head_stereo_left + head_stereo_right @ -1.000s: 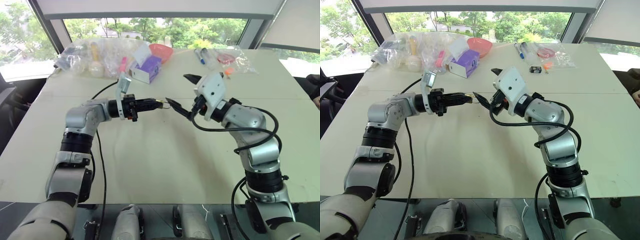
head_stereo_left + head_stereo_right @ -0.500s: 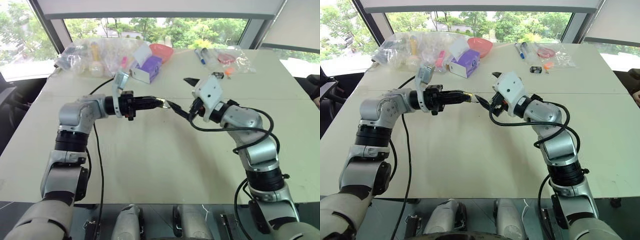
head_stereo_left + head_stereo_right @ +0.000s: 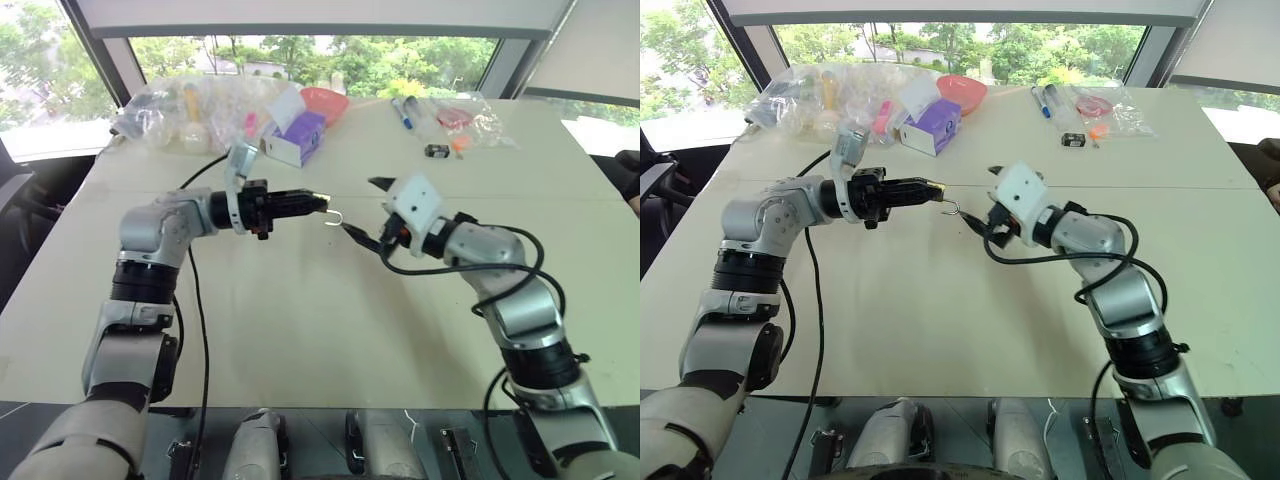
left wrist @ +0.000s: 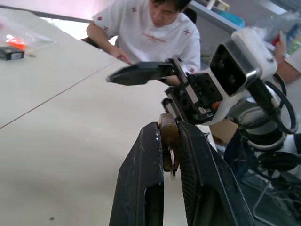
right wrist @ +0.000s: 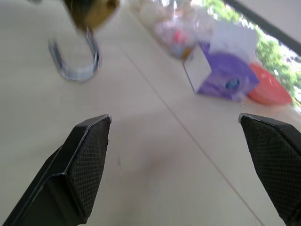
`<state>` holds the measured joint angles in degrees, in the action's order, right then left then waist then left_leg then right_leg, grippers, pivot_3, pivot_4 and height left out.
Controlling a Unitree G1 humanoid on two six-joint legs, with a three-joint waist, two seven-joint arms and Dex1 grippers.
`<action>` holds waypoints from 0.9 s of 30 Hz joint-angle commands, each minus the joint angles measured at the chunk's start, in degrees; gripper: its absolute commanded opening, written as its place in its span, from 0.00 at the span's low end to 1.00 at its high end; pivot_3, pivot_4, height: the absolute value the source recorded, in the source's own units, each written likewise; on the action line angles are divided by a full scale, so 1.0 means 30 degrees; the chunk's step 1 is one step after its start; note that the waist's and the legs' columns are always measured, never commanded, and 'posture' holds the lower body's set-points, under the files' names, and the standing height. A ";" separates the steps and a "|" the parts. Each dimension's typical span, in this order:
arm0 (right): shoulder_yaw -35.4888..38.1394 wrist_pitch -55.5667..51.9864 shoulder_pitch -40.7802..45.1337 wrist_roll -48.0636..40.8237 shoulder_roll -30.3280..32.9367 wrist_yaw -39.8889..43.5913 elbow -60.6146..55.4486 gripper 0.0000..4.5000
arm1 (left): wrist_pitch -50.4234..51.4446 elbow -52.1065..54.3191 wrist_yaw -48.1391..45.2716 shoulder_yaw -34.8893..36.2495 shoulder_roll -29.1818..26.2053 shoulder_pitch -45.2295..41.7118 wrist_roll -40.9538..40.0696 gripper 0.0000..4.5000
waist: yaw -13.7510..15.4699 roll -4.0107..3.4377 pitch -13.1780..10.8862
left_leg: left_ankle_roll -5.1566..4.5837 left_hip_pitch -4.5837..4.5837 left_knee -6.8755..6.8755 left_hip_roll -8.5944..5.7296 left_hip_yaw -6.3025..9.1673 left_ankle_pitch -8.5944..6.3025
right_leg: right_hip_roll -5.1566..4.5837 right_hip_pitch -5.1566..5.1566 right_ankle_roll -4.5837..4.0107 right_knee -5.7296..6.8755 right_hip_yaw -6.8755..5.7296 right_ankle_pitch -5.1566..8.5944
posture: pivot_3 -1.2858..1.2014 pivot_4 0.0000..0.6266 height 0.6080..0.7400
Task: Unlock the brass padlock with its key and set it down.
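Above the pale matte table [image 3: 300,330], the left gripper [image 3: 318,203] reached level toward the right, its smooth black fingers [image 4: 141,188] clamped on the brass padlock [image 4: 168,141]. Its small yellow-gold body lay lengthwise between them, the thin silvery shackle [image 3: 335,217] hooking out past the tips, swung open. Just beyond, apart, the right gripper [image 3: 363,208] held its cross-hatched pads [image 5: 89,160] spread wide.

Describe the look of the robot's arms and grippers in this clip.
Both arms are silver-grey metal segments joined by black rings, each with a loose black cable. The left gripper has two slim black fingers in front of a black wrist block. The right gripper has black fingers with cross-hatched pads under a white camera housing.
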<state>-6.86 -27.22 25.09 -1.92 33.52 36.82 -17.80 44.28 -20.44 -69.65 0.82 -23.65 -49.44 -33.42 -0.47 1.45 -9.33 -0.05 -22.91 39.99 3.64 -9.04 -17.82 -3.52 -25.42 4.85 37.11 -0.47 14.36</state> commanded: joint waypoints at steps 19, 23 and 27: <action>0.3386 -0.9247 -0.3622 -0.3854 0.1721 0.0534 -0.7838 1.00 | -0.0944 -1.1708 0.3857 -0.0061 0.6778 -0.2408 0.2987 0.11 | 0.0004 0.0006 -0.0001 | -0.0083 -0.0061 0.0029 -0.0028 0.0163 -0.0047 | -0.0012 0.0000 0.0004 -0.0030 -0.0049 0.0000 | 0.52 0.24 0.96; 0.3502 -0.9622 -0.3776 -0.4222 0.1876 0.0229 -0.7919 1.00 | -0.0691 -1.1482 0.3169 -0.0089 0.6553 -0.2417 0.3274 0.50 | -0.0038 0.0006 0.0000 | -0.0128 -0.0087 0.0031 -0.0034 0.0203 -0.0072 | -0.0014 -0.0011 0.0003 -0.0031 -0.0071 0.0000 | 0.52 0.24 0.96; 0.3627 -0.9656 -0.4057 -0.4404 0.2205 0.0027 -0.7859 1.00 | -0.0621 -0.8417 0.2997 -0.0437 0.5058 -0.1864 0.3659 0.70 | -0.0117 0.0005 0.0000 | -0.0128 -0.0098 0.0036 -0.0034 0.0232 -0.0071 | -0.0014 -0.0012 0.0003 -0.0027 -0.0090 0.0000 | 0.52 0.24 0.96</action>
<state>2.28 -56.50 13.18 -14.75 39.41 37.41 -39.29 42.29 -50.11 -60.13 -0.70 -6.70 -55.05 -22.90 -0.82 1.47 -9.33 -0.43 -23.19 40.09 3.55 -8.33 -18.03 -3.55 -25.46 4.86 37.03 -0.74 14.36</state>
